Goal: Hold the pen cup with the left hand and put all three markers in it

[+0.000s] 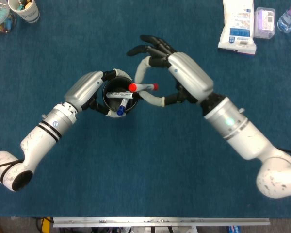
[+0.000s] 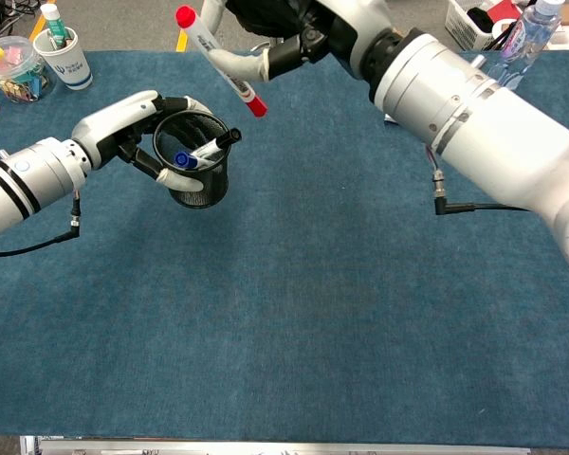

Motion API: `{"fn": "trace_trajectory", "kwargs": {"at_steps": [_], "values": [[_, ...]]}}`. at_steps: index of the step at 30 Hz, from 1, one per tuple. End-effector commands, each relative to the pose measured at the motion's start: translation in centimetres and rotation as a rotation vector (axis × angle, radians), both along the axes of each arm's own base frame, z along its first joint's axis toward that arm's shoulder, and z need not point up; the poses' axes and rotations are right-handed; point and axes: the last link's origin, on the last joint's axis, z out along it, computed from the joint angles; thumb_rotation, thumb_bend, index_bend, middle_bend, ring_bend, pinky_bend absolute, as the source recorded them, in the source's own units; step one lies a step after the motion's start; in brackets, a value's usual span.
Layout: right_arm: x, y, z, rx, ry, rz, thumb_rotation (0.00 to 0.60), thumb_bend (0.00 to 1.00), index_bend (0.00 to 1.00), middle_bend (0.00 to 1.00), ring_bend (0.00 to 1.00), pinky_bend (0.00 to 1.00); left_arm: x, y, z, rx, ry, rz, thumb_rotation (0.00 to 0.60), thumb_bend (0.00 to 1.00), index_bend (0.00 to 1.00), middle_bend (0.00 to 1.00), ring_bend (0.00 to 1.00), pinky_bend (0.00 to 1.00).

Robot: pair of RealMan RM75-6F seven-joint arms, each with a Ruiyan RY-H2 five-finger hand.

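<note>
The right hand [image 1: 172, 77] is pinching the red marker [image 1: 142, 87] between thumb and a finger, the other fingers spread toward the far side, and is holding it in the air over the mouth of the pen cup [image 1: 117, 96]. In the chest view the red marker [image 2: 221, 60] is tilting steeply, one red end up at the top edge of the picture and the other red end pointing down toward the cup's rim, apart from it. The left hand [image 1: 89, 87] is wrapping around the left side of the pen cup, fingers curling about its wall and gripping it, and the cup is leaning in that hand in the chest view [image 2: 197, 166]. Inside the cup a blue marker [image 1: 121, 107] and a black marker [image 1: 118, 94] are lying across each other, their caps sticking up near the rim. At the far left of the bench [image 1: 145, 170] a paper cup [image 1: 24, 9] is standing, and at the far right a white packet [image 1: 238, 26] and a small plastic box [image 1: 265, 22] are lying just beside each other, with a water bottle [image 2: 514, 47] near them.
</note>
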Motion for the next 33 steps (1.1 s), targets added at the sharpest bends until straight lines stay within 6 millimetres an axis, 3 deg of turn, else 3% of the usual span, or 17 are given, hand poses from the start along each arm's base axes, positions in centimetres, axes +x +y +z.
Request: {"fn": "trace_trajectory", "kwargs": {"at_steps": [1, 11, 20, 24, 29, 33], "values": [[0.9, -0.3, -0.7, 0.014, -0.018, 0.002, 0.6, 0.37, 0.65, 0.25, 0.02, 0.0, 0.2, 0.0, -0.1, -0.002, 0.0, -0.001, 0.6, 0.02, 0.31, 0.4, 0.33, 0.29], [3.0, -1.2, -3.5, 0.043, -0.061, -0.029, 0.6, 0.37, 0.65, 0.25, 0.02, 0.0, 0.9, -0.1, -0.2, -0.004, -0.006, -0.012, 0.6, 0.02, 0.31, 0.4, 0.33, 0.29], [3.7, -0.8, -5.7, 0.066, -0.041, -0.015, 0.6, 0.38, 0.63, 0.24, 0.02, 0.0, 1.3, -0.1, -0.3, -0.001, -0.012, -0.015, 0.6, 0.02, 0.31, 0.4, 0.33, 0.29], [3.7, -0.6, -6.2, 0.066, -0.015, 0.009, 0.6, 0.36, 0.48, 0.18, 0.01, 0.0, 1.3, -0.1, -0.2, 0.002, -0.012, -0.016, 0.6, 0.02, 0.31, 0.4, 0.33, 0.29], [3.5, -0.7, -6.2, 0.052, -0.003, 0.018, 0.564, 0.23, 0.22, 0.11, 0.0, 0.0, 1.1, 0.0, 0.0, 0.006, -0.01, -0.012, 0.6, 0.02, 0.31, 0.4, 0.33, 0.29], [3.3, -0.7, -5.3, 0.019, -0.015, 0.029, 0.556, 0.2, 0.14, 0.09, 0.0, 0.0, 0.8, 0.0, 0.0, 0.005, -0.006, -0.005, 0.6, 0.02, 0.31, 0.4, 0.33, 0.29]]}}
